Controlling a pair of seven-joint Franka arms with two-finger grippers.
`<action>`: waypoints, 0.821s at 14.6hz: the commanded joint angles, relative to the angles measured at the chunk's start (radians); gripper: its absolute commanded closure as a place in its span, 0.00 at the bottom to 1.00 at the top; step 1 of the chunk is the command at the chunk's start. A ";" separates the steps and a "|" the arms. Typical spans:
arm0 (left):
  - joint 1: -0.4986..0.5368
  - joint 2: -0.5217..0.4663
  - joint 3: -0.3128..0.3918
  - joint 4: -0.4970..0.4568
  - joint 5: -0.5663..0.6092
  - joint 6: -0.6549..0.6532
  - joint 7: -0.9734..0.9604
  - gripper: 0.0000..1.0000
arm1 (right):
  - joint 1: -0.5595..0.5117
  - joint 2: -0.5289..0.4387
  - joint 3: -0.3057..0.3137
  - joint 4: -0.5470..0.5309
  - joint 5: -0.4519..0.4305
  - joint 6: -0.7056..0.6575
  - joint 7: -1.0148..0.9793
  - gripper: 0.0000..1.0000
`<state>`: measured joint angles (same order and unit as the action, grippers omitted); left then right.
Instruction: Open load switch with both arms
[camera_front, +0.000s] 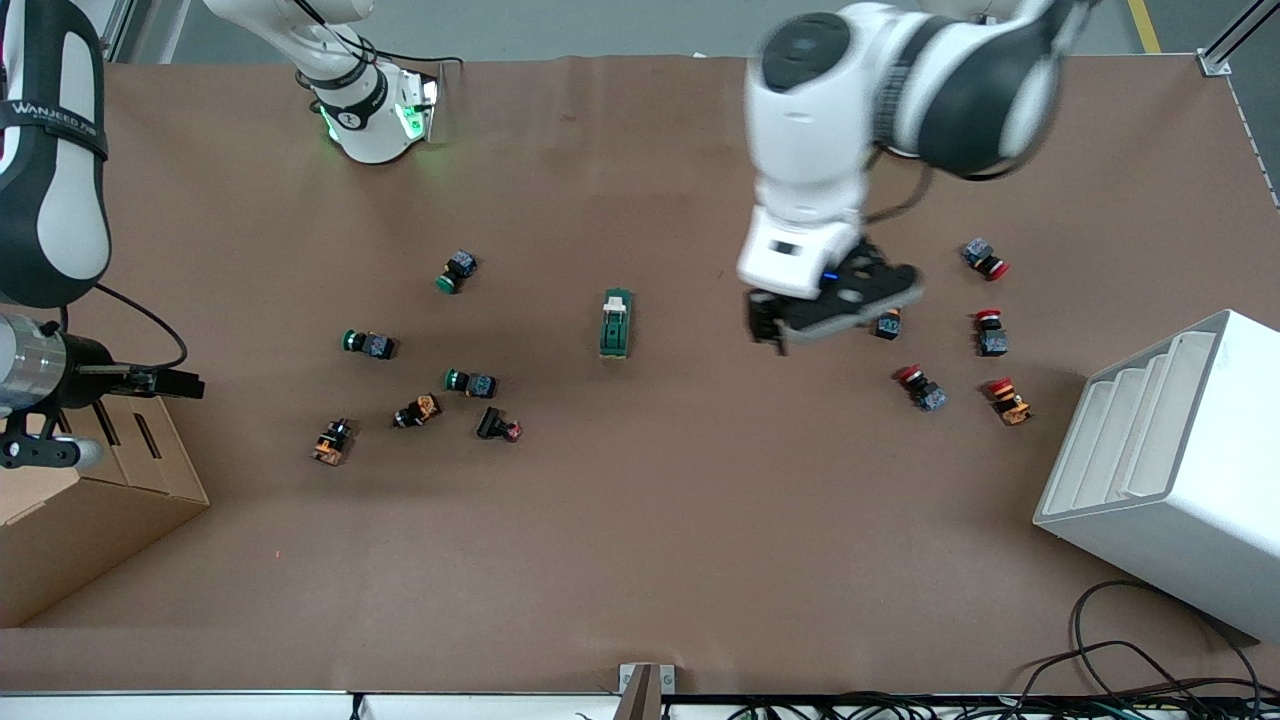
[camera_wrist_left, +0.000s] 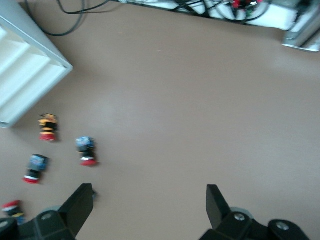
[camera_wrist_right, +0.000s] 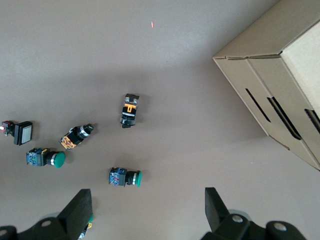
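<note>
Load switch, dark-green with white lever end; both grippers wide, empty.

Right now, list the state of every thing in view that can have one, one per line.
load switch: lying flat on the table, free of both grippers, white lever piece at the end toward the robots' bases.
left gripper: open, nothing between its fingers, in the air over bare table between the load switch and the red-capped push buttons.
right gripper: open, holding nothing, above the table beside the green-capped push buttons.
</note>
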<state>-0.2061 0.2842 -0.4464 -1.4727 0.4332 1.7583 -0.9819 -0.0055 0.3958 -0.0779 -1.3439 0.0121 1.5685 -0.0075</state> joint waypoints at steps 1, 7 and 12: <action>0.114 -0.066 -0.012 0.005 -0.086 -0.078 0.194 0.00 | -0.011 -0.028 0.029 0.008 -0.008 -0.060 -0.003 0.00; 0.270 -0.180 0.020 0.000 -0.244 -0.172 0.483 0.00 | -0.013 -0.078 0.027 0.020 0.008 -0.101 -0.012 0.00; 0.269 -0.304 0.158 -0.070 -0.347 -0.266 0.695 0.00 | -0.011 -0.205 0.027 -0.124 0.005 -0.046 -0.016 0.00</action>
<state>0.0578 0.0516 -0.3102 -1.4739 0.1162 1.5032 -0.3533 -0.0055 0.2982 -0.0635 -1.3285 0.0146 1.4722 -0.0099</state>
